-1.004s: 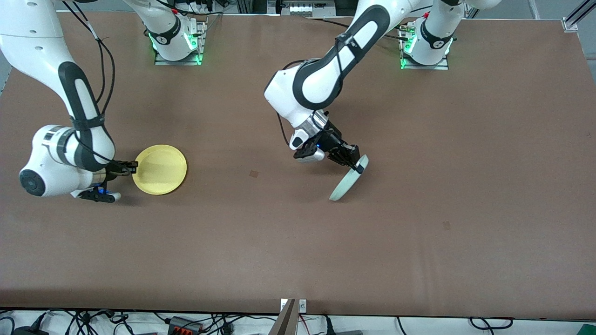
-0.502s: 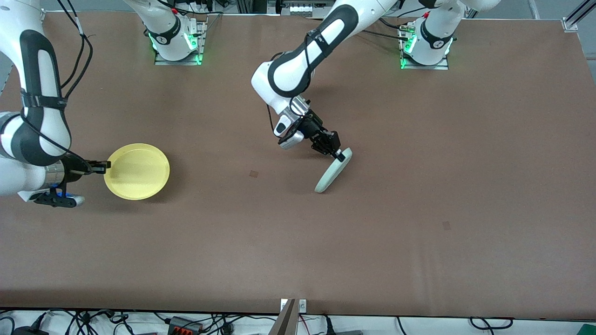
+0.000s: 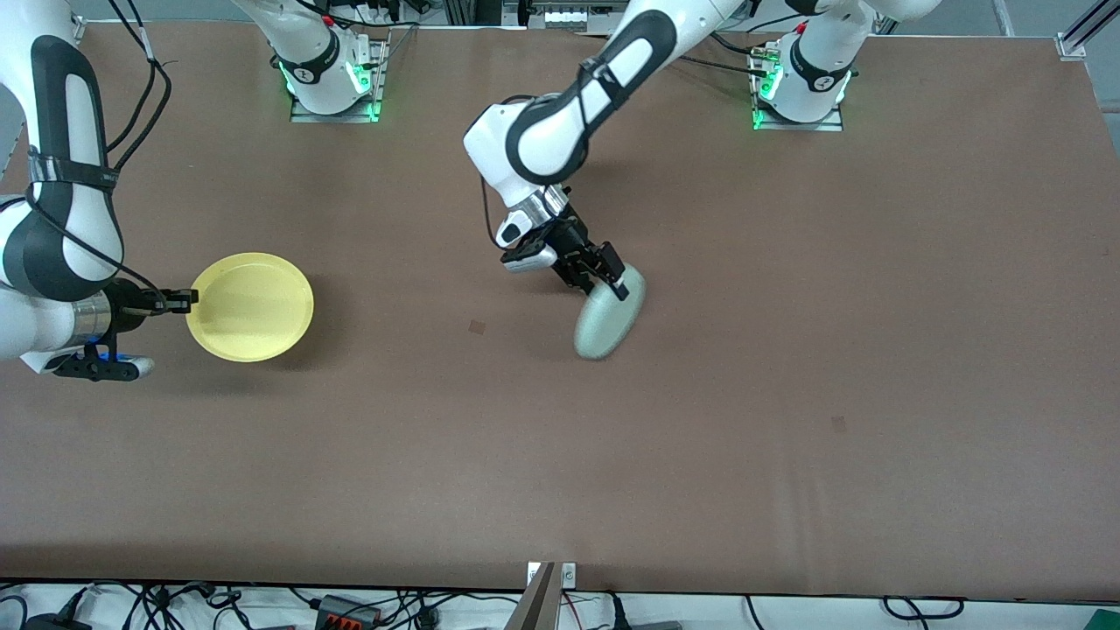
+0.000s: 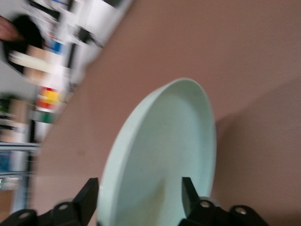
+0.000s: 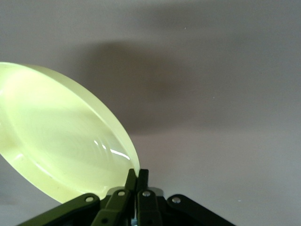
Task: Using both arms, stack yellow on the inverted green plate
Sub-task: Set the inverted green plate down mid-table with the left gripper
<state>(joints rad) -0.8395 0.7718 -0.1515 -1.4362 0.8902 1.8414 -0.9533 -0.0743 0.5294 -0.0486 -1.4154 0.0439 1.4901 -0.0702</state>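
Note:
The yellow plate [image 3: 250,307] hangs rim-up over the right arm's end of the table, its shadow on the table beneath. My right gripper [image 3: 187,302] is shut on its rim; the right wrist view shows the fingers [image 5: 137,181] pinching the yellow rim [image 5: 66,141]. The pale green plate [image 3: 610,313] is over the table's middle, steeply tilted with its underside facing up. My left gripper [image 3: 615,283] is at its upper rim. In the left wrist view the jaws stand wide apart, with the green plate [image 4: 160,155] between them.
The brown table [image 3: 787,350] has small dark marks near its middle [image 3: 476,326] and toward the left arm's end [image 3: 838,423]. Both arm bases stand along the edge farthest from the front camera. Cables hang off the table edge nearest that camera.
My left arm has carried the green plate toward the right arm's end and turned it from edge-on to underside-up. My right arm has drawn the yellow plate toward its own end of the table.

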